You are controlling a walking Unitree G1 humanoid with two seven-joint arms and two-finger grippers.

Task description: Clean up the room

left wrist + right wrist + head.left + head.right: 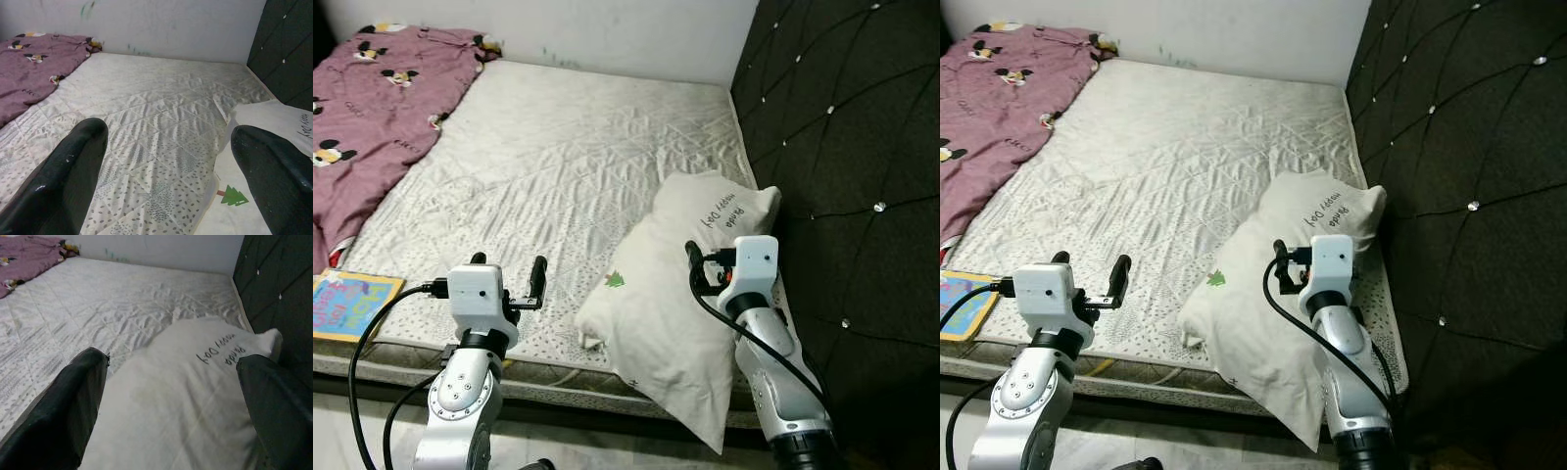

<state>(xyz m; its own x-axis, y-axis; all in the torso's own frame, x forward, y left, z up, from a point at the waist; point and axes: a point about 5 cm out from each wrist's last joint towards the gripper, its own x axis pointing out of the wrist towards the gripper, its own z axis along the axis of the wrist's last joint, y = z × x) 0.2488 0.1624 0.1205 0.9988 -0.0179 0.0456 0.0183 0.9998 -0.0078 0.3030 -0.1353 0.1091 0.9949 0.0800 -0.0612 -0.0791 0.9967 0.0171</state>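
A white pillow [671,294] with black writing and a small green tree print lies on the mattress [558,147] at its near right corner, beside the black headboard. It overhangs the mattress's front edge. My right gripper [717,262] hovers open just above the pillow's middle; in the right wrist view the pillow [186,396] lies between and below its fingers [63,411]. My left gripper [509,266] is open over the bare mattress near the front edge, left of the pillow, with nothing between its fingers [63,181].
A purple blanket [372,108] with cartoon mice covers the mattress's far left side. A colourful book [347,304] lies at the near left corner. The black tufted headboard [842,147] rises along the right. A white wall [607,29] runs behind.
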